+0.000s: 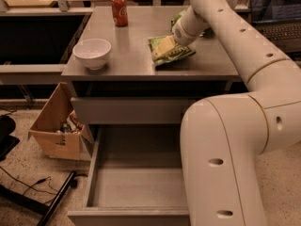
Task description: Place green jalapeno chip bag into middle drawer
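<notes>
Gripper: the two-finger gripper [165, 47] at the end of the white jointed robot arm [225, 22] is down on the flat pale-green foil chip bag [181, 55], over the bag's left half.
Gripper state: cannot tell whether it is released or grasping the bag.
Chip bag: lies flat on the grey metal cabinet top [131, 55], near its front edge and right of centre, one corner turned toward the front.
Behind the bag: a brighter green puffy bag [176, 19] shows only as a sliver, the rest hidden by the arm.
Left of the bag: a white round ceramic bowl [92, 53] stands upright, well apart from the bag.
Behind and left of the bag: a red drink can [119, 10] stands upright near the back edge.
Below the bag: a grey flat drawer front [127, 111] sits just under the cabinet top.
Below and in front of the bag: the wide grey metal middle drawer [136, 187] is pulled out, tray facing up; the arm's lower segment covers its right side.
Low and far left of the bag: an open brown cardboard box [51, 126] sits on the floor.
Right of and behind the bag: a dark laptop [275, 13].
</notes>
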